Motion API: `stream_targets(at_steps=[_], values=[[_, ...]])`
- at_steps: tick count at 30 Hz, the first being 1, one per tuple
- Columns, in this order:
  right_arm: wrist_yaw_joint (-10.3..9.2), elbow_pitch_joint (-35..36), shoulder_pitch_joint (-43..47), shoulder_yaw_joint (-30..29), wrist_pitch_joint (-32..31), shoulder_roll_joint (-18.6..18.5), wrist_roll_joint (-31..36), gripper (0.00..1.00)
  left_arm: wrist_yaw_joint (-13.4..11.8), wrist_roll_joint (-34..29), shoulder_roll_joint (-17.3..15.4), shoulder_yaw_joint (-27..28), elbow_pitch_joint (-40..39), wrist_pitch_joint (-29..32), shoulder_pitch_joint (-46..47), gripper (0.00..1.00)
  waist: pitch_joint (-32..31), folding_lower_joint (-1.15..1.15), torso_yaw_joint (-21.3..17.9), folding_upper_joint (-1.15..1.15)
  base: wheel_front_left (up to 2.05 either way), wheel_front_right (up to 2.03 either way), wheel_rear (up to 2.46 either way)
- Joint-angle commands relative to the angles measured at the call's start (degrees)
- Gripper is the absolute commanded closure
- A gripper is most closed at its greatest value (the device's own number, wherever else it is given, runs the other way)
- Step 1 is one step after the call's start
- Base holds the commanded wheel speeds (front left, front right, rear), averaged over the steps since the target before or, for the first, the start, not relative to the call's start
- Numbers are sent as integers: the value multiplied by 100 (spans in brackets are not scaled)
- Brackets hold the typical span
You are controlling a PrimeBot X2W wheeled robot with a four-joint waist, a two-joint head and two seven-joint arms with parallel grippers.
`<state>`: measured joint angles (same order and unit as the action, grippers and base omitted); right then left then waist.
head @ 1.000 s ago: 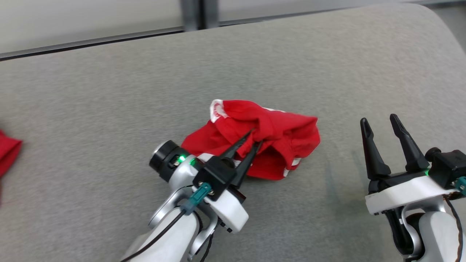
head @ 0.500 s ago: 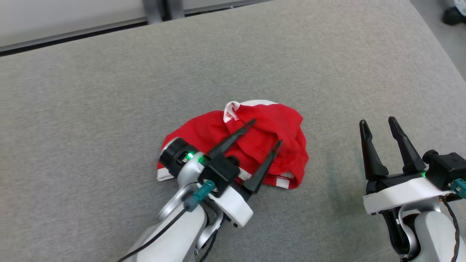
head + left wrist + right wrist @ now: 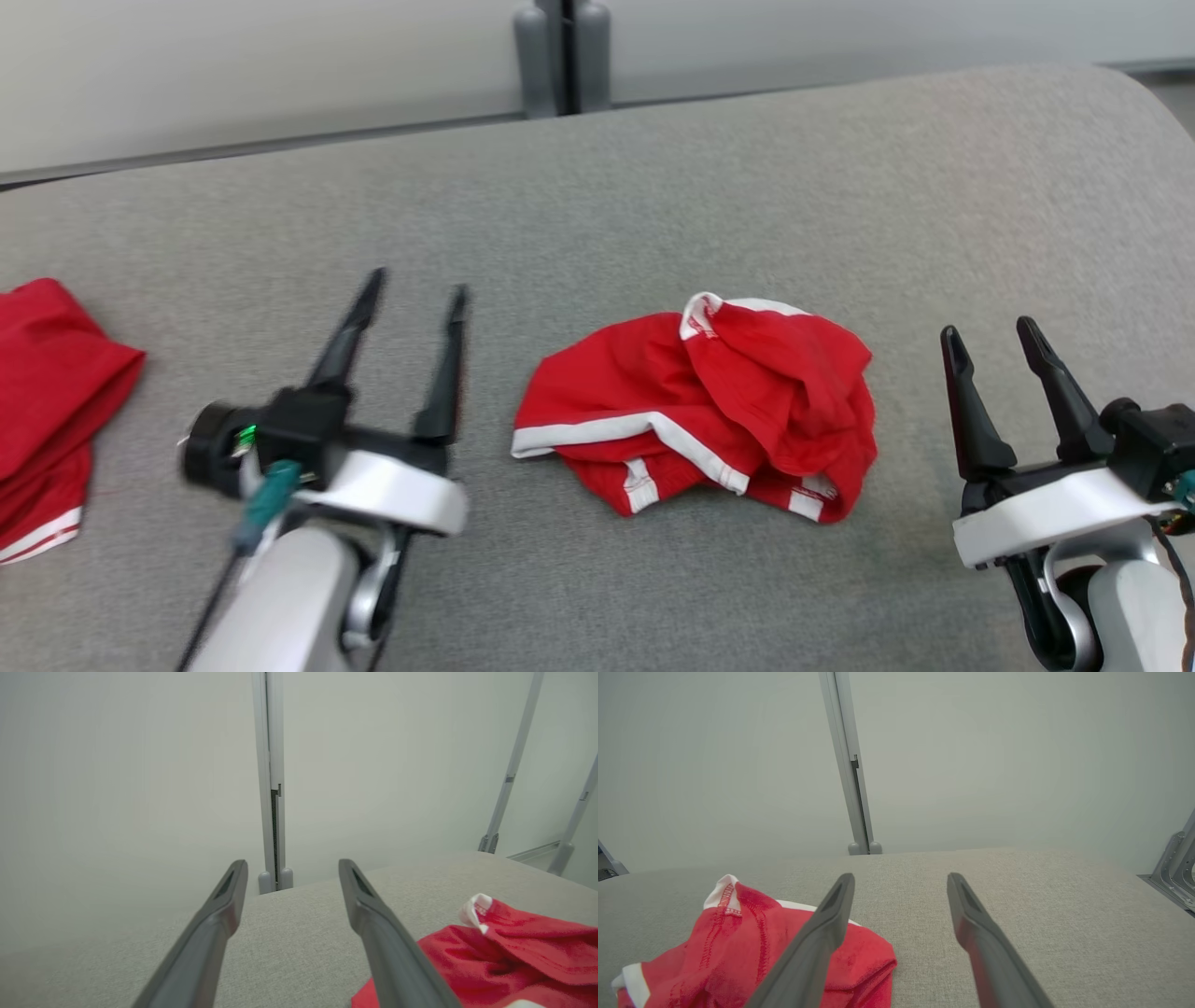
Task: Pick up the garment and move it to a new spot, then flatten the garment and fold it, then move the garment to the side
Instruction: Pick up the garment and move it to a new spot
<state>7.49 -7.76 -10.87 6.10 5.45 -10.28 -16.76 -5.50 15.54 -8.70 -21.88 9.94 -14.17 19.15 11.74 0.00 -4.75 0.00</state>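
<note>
Head view: the crumpled red garment (image 3: 709, 411) lies on the grey padded surface (image 3: 653, 187) between the left gripper (image 3: 415, 285) and the right gripper (image 3: 988, 329), touching neither. Both grippers stand spread wide and empty. Left wrist view: garment at lower right. Right wrist view: garment at lower left, partly behind one finger.

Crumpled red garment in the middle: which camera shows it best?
The head view: the whole crumpled red garment lies unobstructed, outline and white trim clear. The left wrist view cuts it off at lower right; the right wrist view has part at lower left, behind a finger.
</note>
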Motion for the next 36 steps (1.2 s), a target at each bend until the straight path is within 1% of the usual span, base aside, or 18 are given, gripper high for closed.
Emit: stream_targets(at_steps=[1, 3, 8, 14, 24, 36], values=[[0, 52, 103, -19, -45, -39, 53, 0, -64, 120, -107, 168, 4, -34, -169, 0, -200, 0, 213, 0, 0, 0, 0], [0, 90, 174, -52, -101, -52, 89, 0, -110, 222, -260, 359, 54, -32, -342, 0, -282, 0, 318, 0, 0, 0, 0], [0, 217, 426, -98, -235, -80, 137, 0, -61, 550, -515, 718, 116, -49, -806, 0, -506, 0, 506, 0, 0, 0, 0], [0, 345, 700, -94, -369, -84, 175, 0, -19, 724, -715, 828, 74, 10, -1274, 0, -745, 0, 534, 0, 0, 0, 0], [0, 494, 1051, -58, -613, -54, 254, 0, -128, 679, -815, 691, -65, 178, -1782, 0, -1168, 0, 502, 0, 0, 0, 0], [0, 645, 1168, -64, -774, -56, 262, 0, -189, 740, -841, 670, -147, 220, -1840, 0, -1218, 0, 512, 0, 0, 0, 0]])
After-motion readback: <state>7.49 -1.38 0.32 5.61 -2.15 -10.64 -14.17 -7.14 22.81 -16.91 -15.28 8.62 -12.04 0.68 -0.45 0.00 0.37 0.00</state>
